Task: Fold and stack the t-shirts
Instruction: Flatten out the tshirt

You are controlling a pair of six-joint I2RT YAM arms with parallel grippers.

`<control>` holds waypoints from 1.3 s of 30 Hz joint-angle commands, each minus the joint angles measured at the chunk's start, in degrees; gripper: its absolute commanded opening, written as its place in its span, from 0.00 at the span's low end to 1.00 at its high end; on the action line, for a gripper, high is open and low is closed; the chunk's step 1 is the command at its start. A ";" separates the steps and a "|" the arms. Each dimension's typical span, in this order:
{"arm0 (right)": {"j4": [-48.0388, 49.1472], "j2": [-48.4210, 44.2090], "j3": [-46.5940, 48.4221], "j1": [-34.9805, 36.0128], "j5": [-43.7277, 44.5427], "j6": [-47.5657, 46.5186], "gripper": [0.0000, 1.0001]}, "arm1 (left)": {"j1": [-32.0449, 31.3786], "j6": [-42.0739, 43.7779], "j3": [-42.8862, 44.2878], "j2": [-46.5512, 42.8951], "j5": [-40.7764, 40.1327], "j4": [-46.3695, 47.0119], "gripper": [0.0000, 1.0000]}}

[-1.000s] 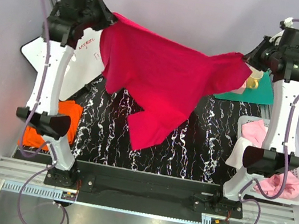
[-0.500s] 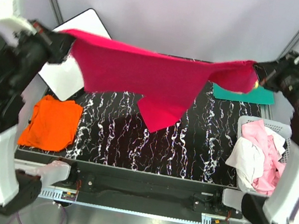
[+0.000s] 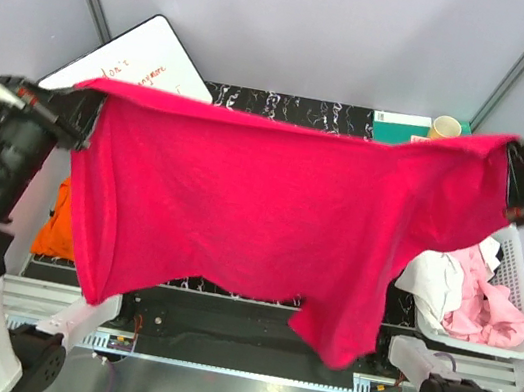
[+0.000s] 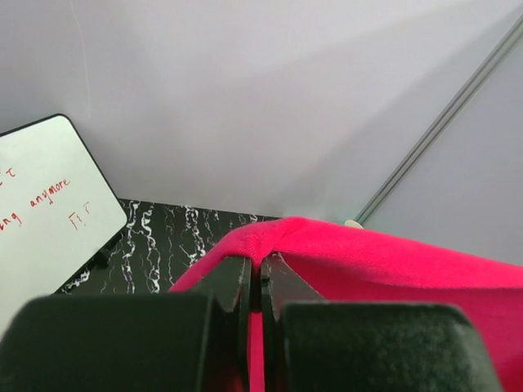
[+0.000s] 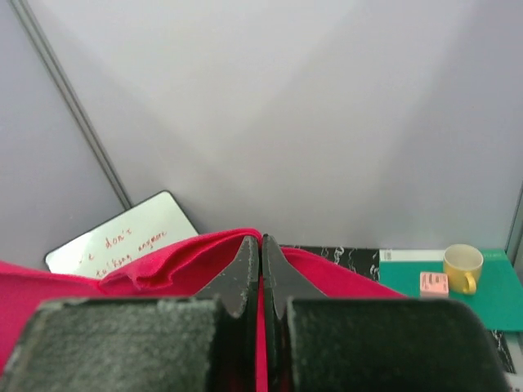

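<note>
Magenta-red t-shirt (image 3: 268,218) hangs stretched between left tool (image 4: 255,269) and right tool (image 5: 261,249), both clamped on its corners.

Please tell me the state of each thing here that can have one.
left hand, shut on the magenta-red t-shirt
right hand, shut on the magenta-red t-shirt
magenta-red t-shirt, unfolded, held up, spread between both hands
orange t-shirt, lying on the table, mostly hidden
pink t-shirt, crumpled in the basket
white t-shirt, crumpled in the basket
yellow cup, upright

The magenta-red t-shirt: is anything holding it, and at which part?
The left gripper pinches the magenta-red t-shirt at one top corner, the right gripper at the other.
</note>
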 commanded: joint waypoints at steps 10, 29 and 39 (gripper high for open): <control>5.12 44.40 -4.59 -0.06 3.87 -2.56 0.00 | 0.39 -5.02 -9.10 29.99 -1.11 6.11 0.00; 3.63 87.06 18.26 -0.85 -0.96 -1.95 0.00 | 1.71 -4.59 0.44 73.85 0.04 10.70 0.00; 6.18 76.25 7.29 0.03 -4.65 -2.29 0.00 | 4.87 -3.97 -2.36 69.74 -0.14 10.79 0.00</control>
